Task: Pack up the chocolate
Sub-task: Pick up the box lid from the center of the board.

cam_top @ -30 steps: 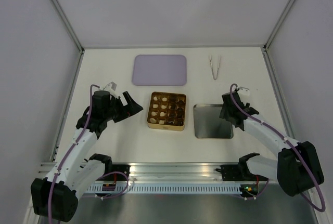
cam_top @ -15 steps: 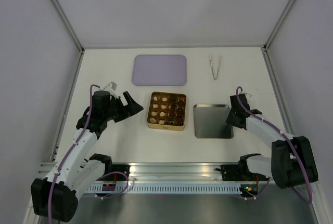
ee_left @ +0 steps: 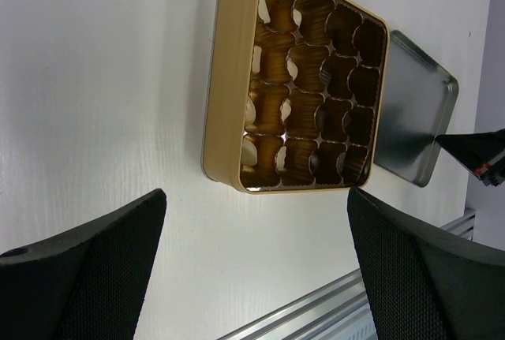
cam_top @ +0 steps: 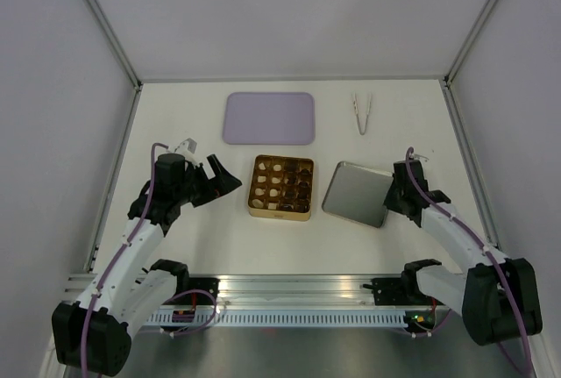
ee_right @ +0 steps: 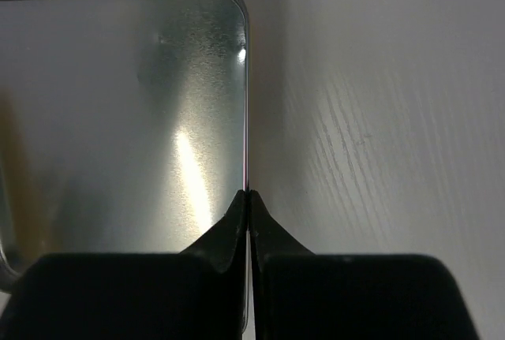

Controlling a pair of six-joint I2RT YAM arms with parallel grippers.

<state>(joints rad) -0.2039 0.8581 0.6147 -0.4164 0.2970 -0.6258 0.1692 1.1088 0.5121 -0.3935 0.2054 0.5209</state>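
The chocolate [cam_top: 280,187] sits in the cells of an open gold gridded tin [cam_top: 255,211]; in the left wrist view there are pale pieces [ee_left: 249,149] on its left side and dark ones [ee_left: 347,80] on its right. A silver lid [cam_top: 355,192] lies right of the tin, tilted, with its right side raised. My right gripper [cam_top: 394,192] is shut on the lid's right rim; in the right wrist view the fingertips [ee_right: 249,196] pinch the thin edge of the lid [ee_right: 118,119]. My left gripper [cam_top: 223,178] stands open just left of the tin, nothing between its fingers [ee_left: 256,196].
A lilac tray [cam_top: 269,117] lies at the back centre. Metal tweezers [cam_top: 362,112] lie at the back right. An aluminium rail [cam_top: 289,286] runs along the near edge, and frame posts and white walls close in both sides.
My right gripper has closed on the lid's right edge and raised it, so the lid now tilts and has shifted a little towards the tin. The left arm has not moved.
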